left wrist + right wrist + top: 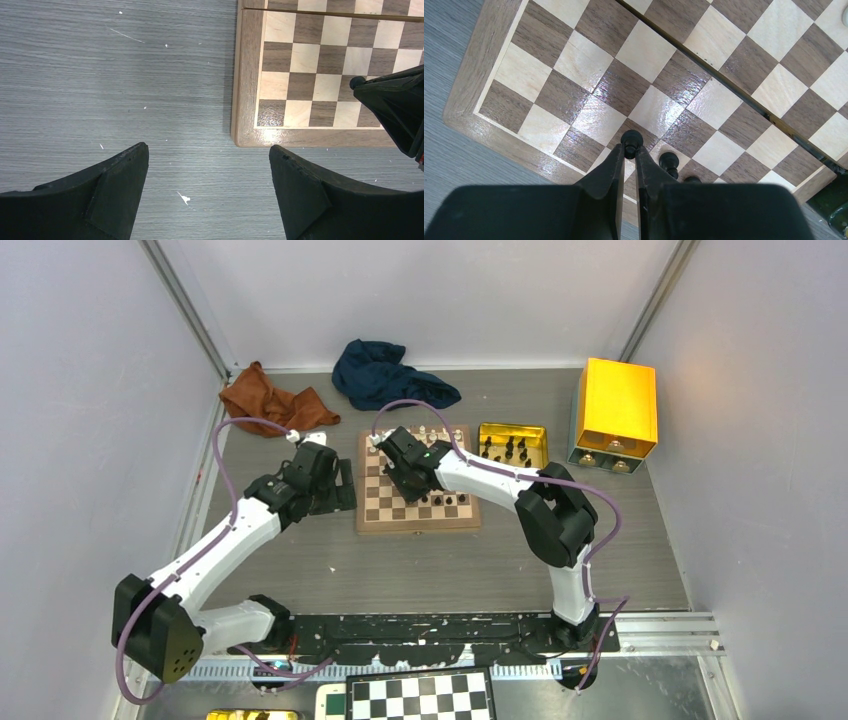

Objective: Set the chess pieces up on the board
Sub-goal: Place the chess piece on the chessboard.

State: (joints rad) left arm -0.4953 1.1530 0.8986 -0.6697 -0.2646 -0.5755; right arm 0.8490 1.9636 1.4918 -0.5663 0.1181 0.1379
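We see the wooden board [415, 527] lying flat, light and dark brown squares inside a brown rim. A few tiny black chess pieces [447, 500] stand upright on its near rows. One black piece [630, 137] is pinched upright in the right gripper [630, 145], near the board's edge.

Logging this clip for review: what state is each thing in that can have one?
left gripper: open, empty, over the table beside the board.
right gripper: shut on a black chess piece over the board.
board: unfolded, lying flat.
tin tray: open, black pieces inside.
brown cloth: crumpled.
blue cloth: crumpled.
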